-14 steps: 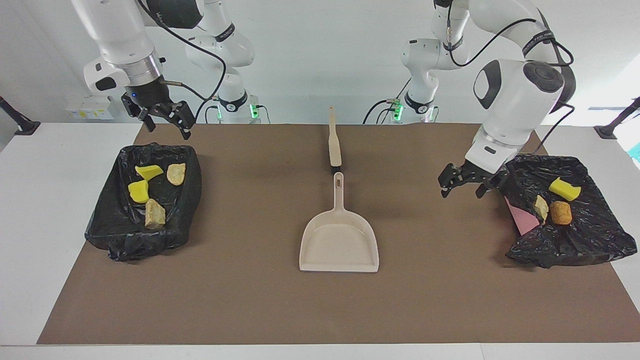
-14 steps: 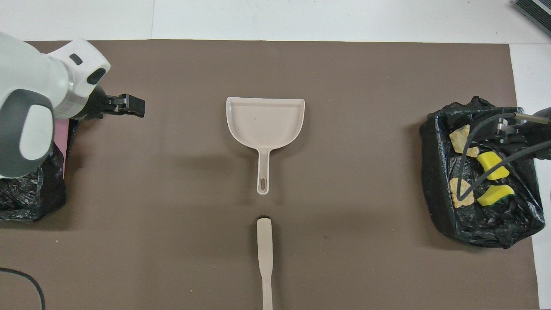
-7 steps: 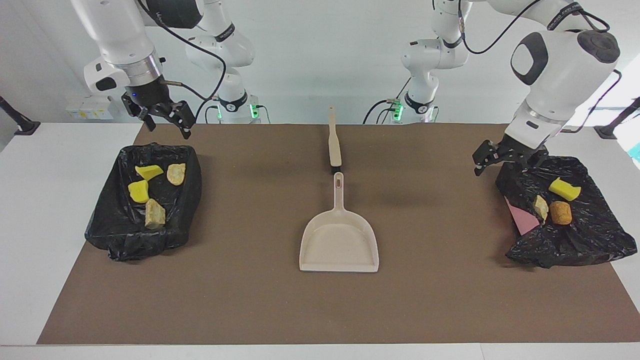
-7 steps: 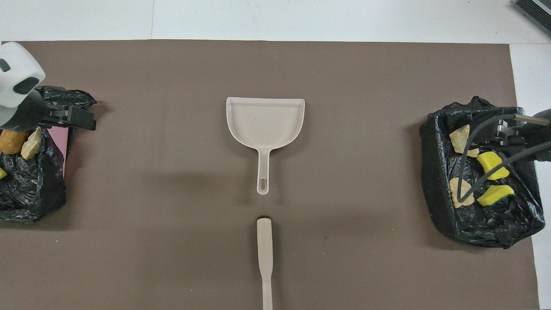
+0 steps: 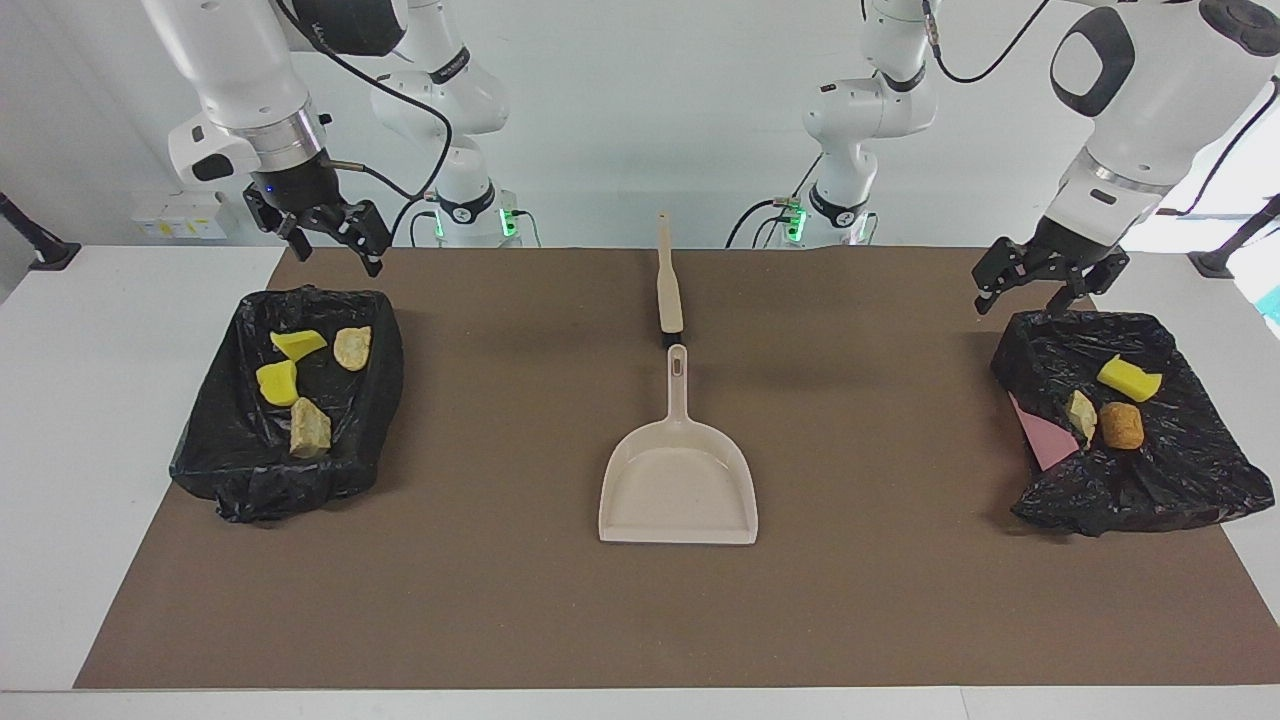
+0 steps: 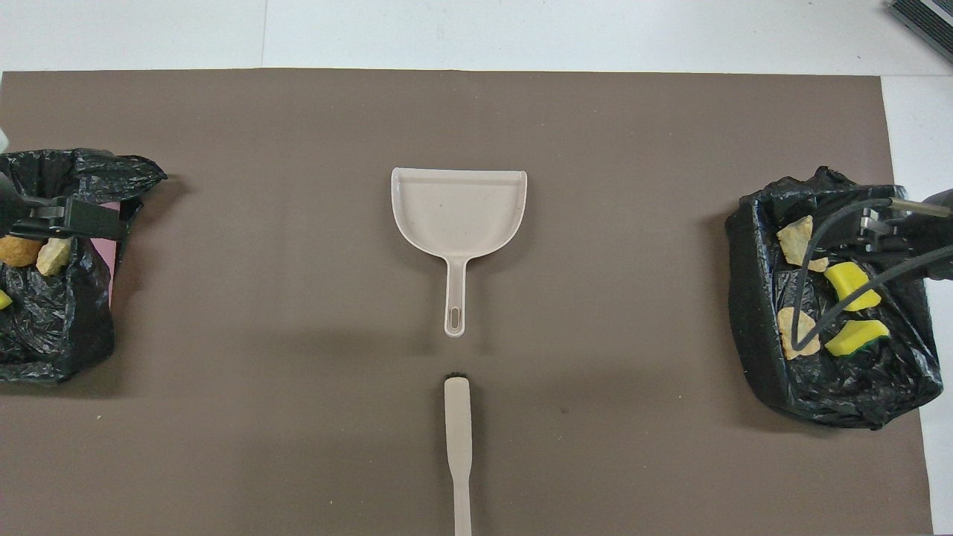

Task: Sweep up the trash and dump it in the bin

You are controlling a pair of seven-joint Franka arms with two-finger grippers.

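A beige plastic dustpan [image 5: 678, 480] and matching beige brush handle [image 5: 667, 280] lie on a plain brown mat [image 5: 500, 600]. 2 glossy black bags [image 5: 250, 470] hold yellow and tan scraps [image 5: 278, 383].

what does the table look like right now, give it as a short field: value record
dustpan: empty, mid-mat, handle toward the robots
brush: flat, nearer the robots, in line with the dustpan handle
bin at right arm's end: four scraps inside
bin at left arm's end: three scraps inside
loose trash on mat: none seen
left claw: open, empty, above its bin's edge
right claw: open, empty, above its bin's edge
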